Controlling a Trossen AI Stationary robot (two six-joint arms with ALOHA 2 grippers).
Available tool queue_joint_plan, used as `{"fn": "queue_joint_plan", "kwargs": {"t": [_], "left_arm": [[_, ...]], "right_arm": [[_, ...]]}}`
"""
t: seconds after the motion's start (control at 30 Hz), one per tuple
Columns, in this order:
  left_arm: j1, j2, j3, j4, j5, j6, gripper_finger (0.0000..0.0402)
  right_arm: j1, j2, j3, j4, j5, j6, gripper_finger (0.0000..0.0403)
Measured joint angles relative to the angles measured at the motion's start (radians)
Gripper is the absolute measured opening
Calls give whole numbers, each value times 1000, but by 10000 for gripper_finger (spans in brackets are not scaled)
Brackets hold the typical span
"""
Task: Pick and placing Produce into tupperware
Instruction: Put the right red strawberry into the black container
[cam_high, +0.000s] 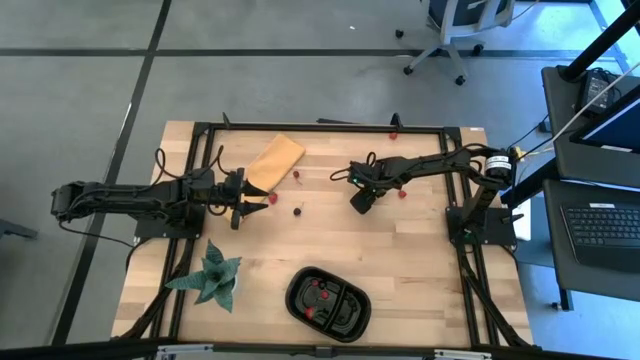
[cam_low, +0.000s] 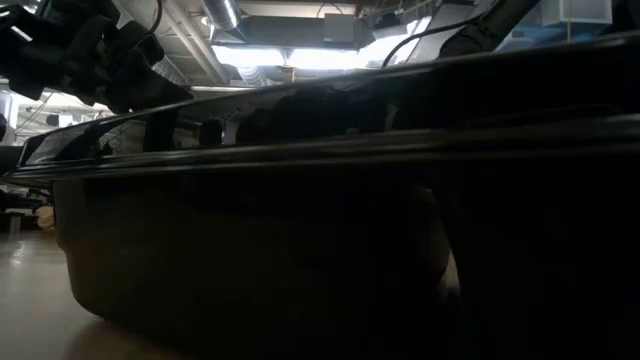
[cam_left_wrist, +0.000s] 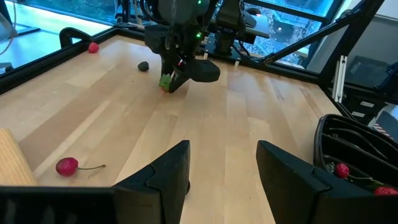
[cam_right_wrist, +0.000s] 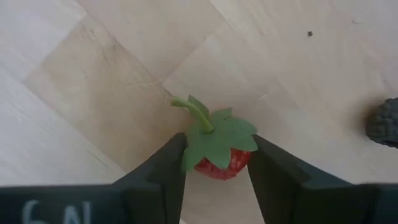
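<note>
The right gripper (cam_right_wrist: 214, 171) pinches a strawberry (cam_right_wrist: 219, 148) on the table (cam_high: 400, 260); the left gripper (cam_left_wrist: 222, 171), near the board (cam_high: 275, 160), stands partly open.

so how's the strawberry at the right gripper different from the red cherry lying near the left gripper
The strawberry sits between the right gripper fingers; the cherry lies untouched ahead of the open left gripper. The strawberry has a broad green leafy cap and short stem; the cherry is smooth with a thin bare stem. Both are red and rest on the table.
</note>
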Motion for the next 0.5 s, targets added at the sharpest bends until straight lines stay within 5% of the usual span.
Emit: {"fn": "queue_joint_plan", "kwargs": {"t": [0.5], "left_arm": [[0, 0, 0, 0, 0, 0, 178]], "right_arm": [[8, -1, 0, -2, -36, 48, 149]]}}
